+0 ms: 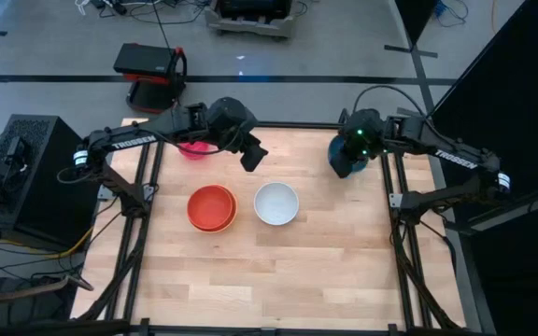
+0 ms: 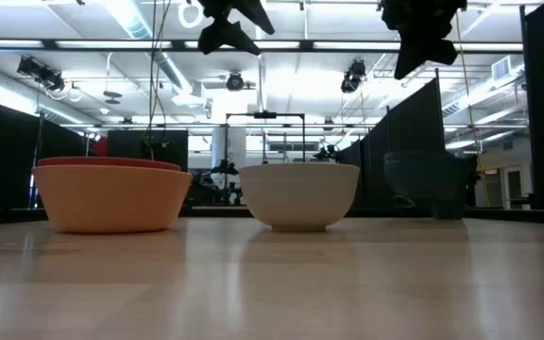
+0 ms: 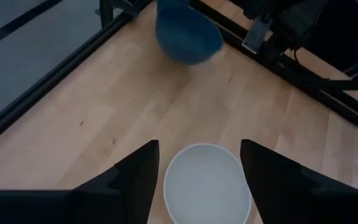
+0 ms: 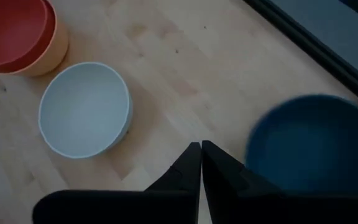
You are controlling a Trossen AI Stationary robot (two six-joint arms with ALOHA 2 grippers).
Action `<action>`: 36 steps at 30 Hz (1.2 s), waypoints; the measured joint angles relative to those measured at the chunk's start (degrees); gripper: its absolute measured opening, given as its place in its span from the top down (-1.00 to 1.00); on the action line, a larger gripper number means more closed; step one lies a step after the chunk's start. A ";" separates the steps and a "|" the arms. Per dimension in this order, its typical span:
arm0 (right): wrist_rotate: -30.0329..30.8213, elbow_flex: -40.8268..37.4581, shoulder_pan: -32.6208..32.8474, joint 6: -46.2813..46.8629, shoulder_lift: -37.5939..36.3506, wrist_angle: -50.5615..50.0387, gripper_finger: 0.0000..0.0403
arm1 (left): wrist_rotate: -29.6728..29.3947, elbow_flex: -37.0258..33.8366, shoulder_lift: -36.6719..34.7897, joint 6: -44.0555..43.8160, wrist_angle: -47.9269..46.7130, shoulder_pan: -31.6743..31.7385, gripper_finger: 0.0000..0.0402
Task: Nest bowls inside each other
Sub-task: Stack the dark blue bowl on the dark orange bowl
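Above the desk [image 1: 325, 271] we see the left end effector [image 3: 199, 171] hanging spread and empty high up behind the white bowl [image 1: 276, 203]. The red bowl [image 1: 210, 203] sits nested in the orange bowl [image 1: 226, 222] beside it. The right end effector [image 4: 201, 155], pressed together, hovers by the teal-blue bowl [image 4: 312, 146]; a pink bowl [image 1: 192, 149] lies under the left arm.

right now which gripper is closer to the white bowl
Left. The left gripper hangs open high up behind the white bowl; the right gripper is shut over by the teal bowl.

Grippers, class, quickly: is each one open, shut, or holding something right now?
Left gripper: jaws open, holding nothing, high up behind the white bowl.
Right gripper: jaws shut, holding nothing, beside the teal-blue bowl.
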 joint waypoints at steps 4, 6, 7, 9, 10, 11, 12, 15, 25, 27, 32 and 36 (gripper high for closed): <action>-0.22 -0.33 -0.02 -0.27 0.17 -1.27 0.93 | 0.01 0.00 0.00 0.22 -1.02 0.00 -0.06; -0.38 -0.75 -0.02 -0.58 0.22 -1.66 0.84 | 0.01 0.00 0.00 0.41 -1.18 0.00 -0.06; -0.47 -0.95 -0.02 -0.74 0.24 -1.85 0.79 | 0.00 0.00 0.00 0.50 -1.27 0.00 -0.06; -0.64 -1.37 -0.01 -1.05 0.28 -2.23 0.70 | 0.00 0.00 0.00 0.68 -1.43 0.00 -0.06; -0.72 -1.57 -0.01 -1.21 0.30 -2.43 0.65 | -0.01 0.00 0.00 0.77 -1.51 0.00 -0.06; -0.80 -1.78 -0.01 -1.36 0.32 -2.62 0.61 | -0.01 0.00 0.00 0.86 -1.60 0.00 -0.06; -0.89 -1.99 -0.01 -1.52 0.34 -2.81 0.56 | -0.01 0.00 0.00 0.95 -1.68 0.00 -0.06; -1.14 -2.61 -0.01 -1.98 0.41 -3.38 0.42 | -0.02 0.00 0.00 1.23 -1.92 0.00 -0.06; -1.96 -6.42 0.00 -3.02 0.60 -3.85 -0.09 | -0.07 0.00 0.00 1.86 -2.48 0.00 -0.06; -2.84 -8.43 -0.02 -3.29 1.19 -3.17 -0.15 | -0.09 0.00 0.00 1.90 -2.48 0.00 -0.07; -4.62 -12.82 -0.02 -5.19 4.77 1.66 -0.15 | -0.09 0.00 0.00 1.92 -2.54 0.00 -0.07; -4.69 -13.03 -0.70 -7.32 7.88 2.94 -0.15 | -0.09 0.00 0.00 1.85 -3.15 0.00 -0.07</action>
